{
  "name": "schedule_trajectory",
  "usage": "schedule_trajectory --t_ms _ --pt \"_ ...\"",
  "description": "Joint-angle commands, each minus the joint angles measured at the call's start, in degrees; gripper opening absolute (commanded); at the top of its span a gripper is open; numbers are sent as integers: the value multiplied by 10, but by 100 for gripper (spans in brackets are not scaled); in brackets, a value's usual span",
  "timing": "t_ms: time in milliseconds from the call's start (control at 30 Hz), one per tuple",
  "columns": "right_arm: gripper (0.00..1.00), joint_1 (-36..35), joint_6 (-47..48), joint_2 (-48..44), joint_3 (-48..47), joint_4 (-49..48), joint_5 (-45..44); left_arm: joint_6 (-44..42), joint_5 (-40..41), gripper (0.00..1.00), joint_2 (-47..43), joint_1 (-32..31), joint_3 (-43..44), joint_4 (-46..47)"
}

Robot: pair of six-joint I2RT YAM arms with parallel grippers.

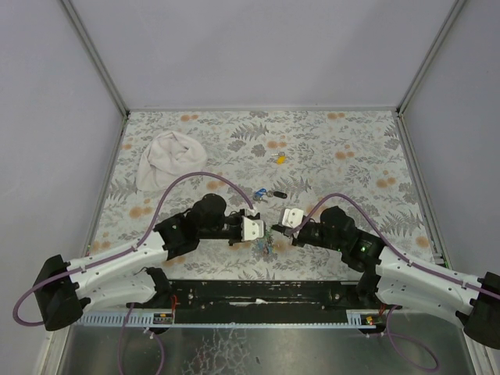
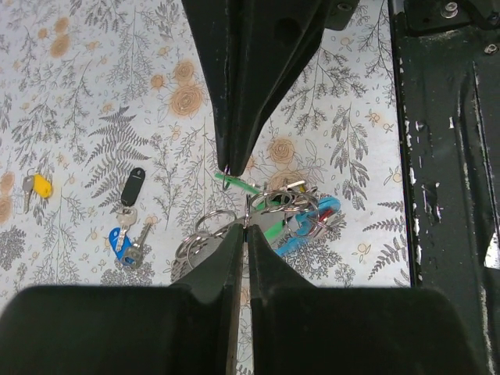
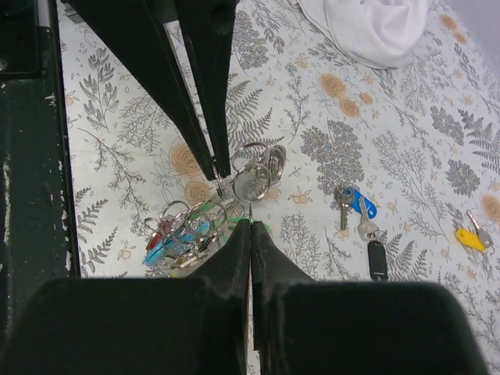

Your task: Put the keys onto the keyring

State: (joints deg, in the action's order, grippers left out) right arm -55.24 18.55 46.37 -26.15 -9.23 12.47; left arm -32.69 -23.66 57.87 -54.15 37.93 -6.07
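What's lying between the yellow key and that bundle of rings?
The black key and blue key lie between the yellow key and keyring; the left wrist view shows it best.

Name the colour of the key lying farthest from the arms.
Yellow: the key has a yellow head, clearest in the left wrist view.

keyring hangs bunched, green key against it; blue key and black key nearby, yellow key farther.
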Motion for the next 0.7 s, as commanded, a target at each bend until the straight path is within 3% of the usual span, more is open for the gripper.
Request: schedule_trajectory --t_ms 0,667 --pt "0 -5 22 -2 1 -31 30 -9 33 0 -9 -9 9 1" --pt "0 -9 51 -7 -8 -13 33 -6 30 0 -15 -17 -9 35"
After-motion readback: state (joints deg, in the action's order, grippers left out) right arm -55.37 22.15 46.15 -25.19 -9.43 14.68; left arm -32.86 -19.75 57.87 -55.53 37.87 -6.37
